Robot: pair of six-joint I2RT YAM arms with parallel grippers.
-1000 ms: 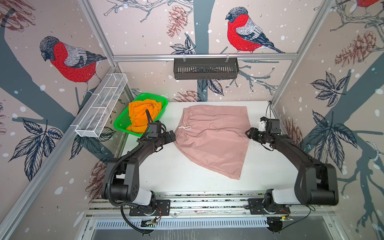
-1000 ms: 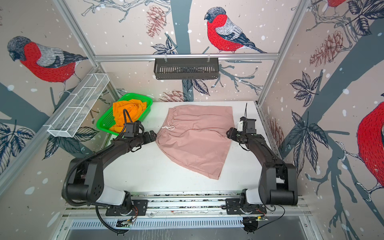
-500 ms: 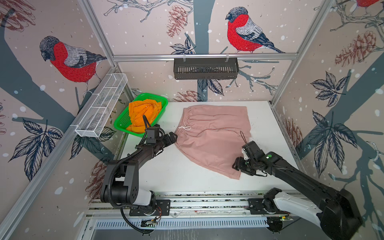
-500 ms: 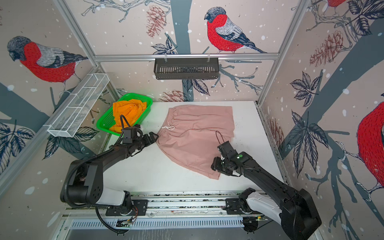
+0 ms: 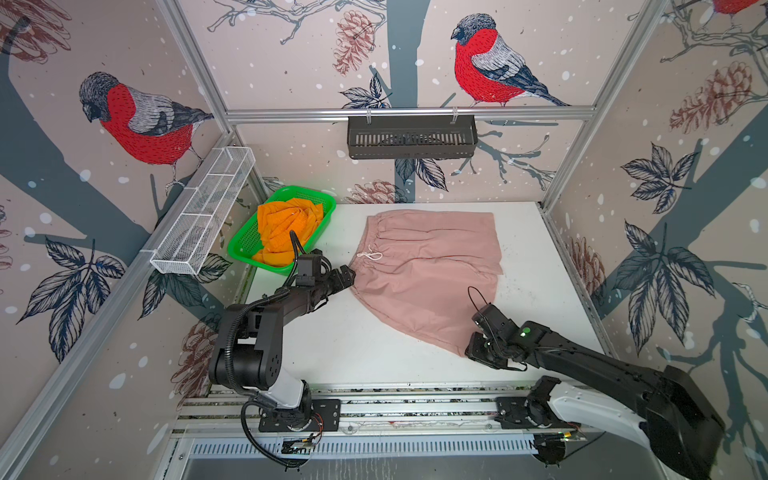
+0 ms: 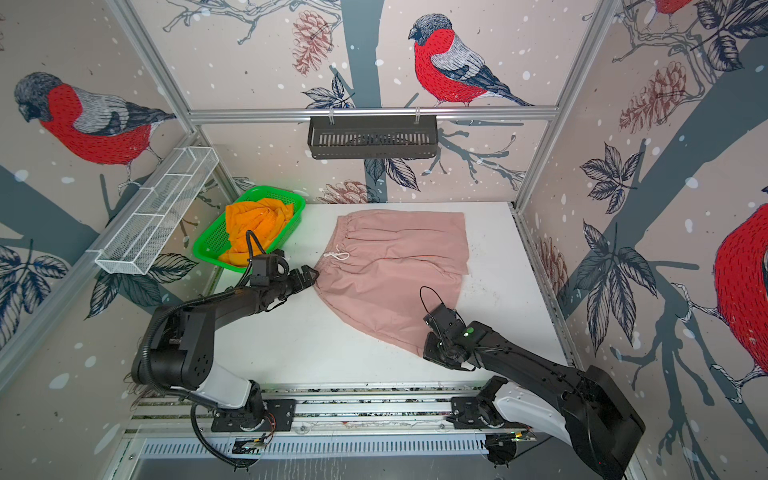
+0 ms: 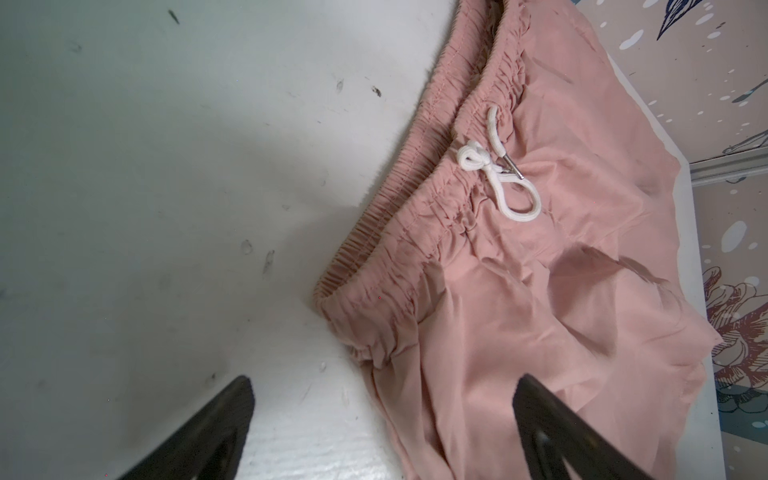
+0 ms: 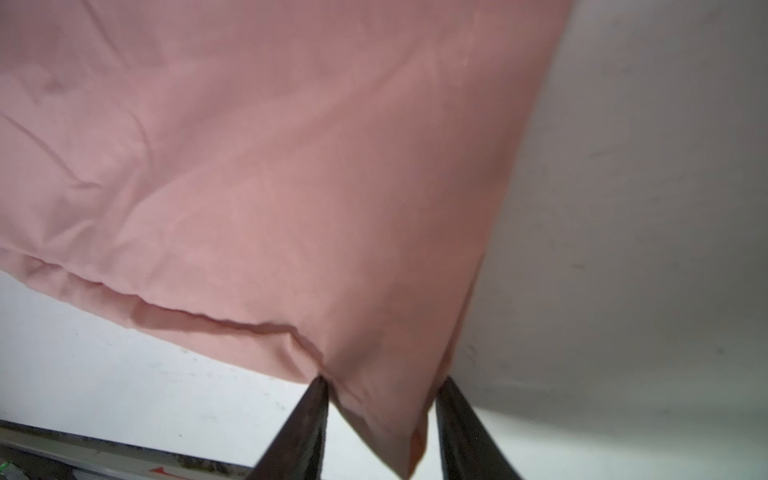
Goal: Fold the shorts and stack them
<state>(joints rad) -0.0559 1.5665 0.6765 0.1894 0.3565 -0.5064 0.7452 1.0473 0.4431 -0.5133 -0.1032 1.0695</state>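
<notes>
The pink shorts point(image 5: 428, 266) point(image 6: 395, 262) lie spread flat on the white table, waistband and white drawstring point(image 5: 371, 254) toward the left. My left gripper point(image 5: 347, 276) point(image 7: 382, 386) is wide open at the near end of the waistband, one finger over the fabric and one over bare table. My right gripper point(image 5: 478, 351) point(image 8: 382, 386) sits low at the shorts' near hem corner. Its fingers stand partly closed on either side of that corner, the fabric point(image 8: 291, 166) lying between them. The orange shorts point(image 5: 286, 224) point(image 6: 253, 224) sit crumpled in the green basket point(image 5: 249, 243).
The green basket point(image 6: 212, 241) stands at the table's far left corner, just behind my left arm. A white wire rack point(image 5: 203, 216) hangs on the left wall and a black rack point(image 5: 411, 137) on the back wall. Bare table point(image 5: 353, 340) lies in front of the shorts.
My right arm swung from the shorts' far right edge to the near hem corner, and its jaws have narrowed around it. My left gripper edged toward the waistband, still open.
</notes>
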